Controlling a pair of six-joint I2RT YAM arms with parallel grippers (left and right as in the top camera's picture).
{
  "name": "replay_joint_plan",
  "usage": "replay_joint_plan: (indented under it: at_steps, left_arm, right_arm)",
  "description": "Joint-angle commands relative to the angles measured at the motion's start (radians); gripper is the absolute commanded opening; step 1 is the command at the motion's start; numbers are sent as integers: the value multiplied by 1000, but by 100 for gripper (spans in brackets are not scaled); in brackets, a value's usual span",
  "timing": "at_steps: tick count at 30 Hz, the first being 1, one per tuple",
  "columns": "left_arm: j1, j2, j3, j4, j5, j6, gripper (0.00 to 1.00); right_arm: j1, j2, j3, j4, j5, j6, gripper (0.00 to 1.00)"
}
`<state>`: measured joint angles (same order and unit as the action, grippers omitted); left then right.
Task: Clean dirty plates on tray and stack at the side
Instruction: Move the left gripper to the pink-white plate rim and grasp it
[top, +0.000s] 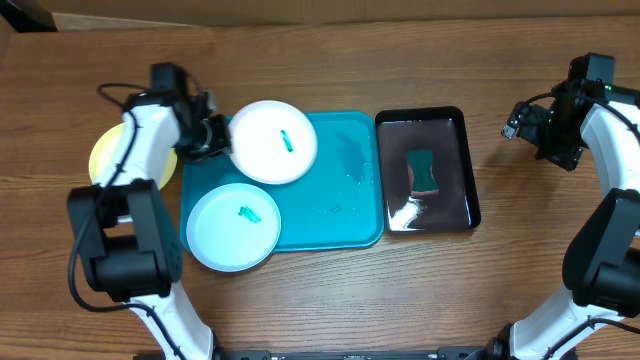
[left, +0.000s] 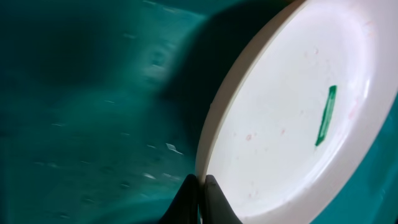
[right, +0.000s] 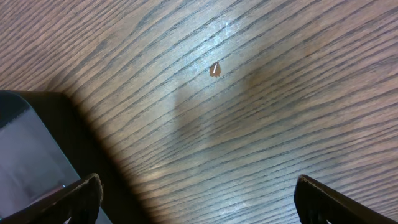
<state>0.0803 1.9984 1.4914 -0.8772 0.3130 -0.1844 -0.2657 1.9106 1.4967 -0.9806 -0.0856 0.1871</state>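
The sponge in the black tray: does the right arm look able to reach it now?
Probably yes: the sponge lies uncovered, and the open, empty right gripper hangs beside the black tray.

We are seeing a robotics lab setup: two white-and-black arms (top: 128, 165) (top: 612, 215) are flanking a wood-grain desk (top: 330, 290), loose cables (top: 110, 92) are trailing, and smeared plates (top: 272, 140) are sitting on a turquoise tray (top: 340, 200).
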Motion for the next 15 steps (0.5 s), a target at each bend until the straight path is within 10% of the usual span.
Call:
replay_joint_plan:
  at_steps: [1, 15]
  left_arm:
    - [-74, -45, 19, -18, 27, -26, 4]
    - [-180, -43, 17, -61, -174, -115, 4]
  right_arm:
    - [3, -5, 13, 6, 6, 7, 100]
    - [3, -4, 13, 6, 6, 7, 100]
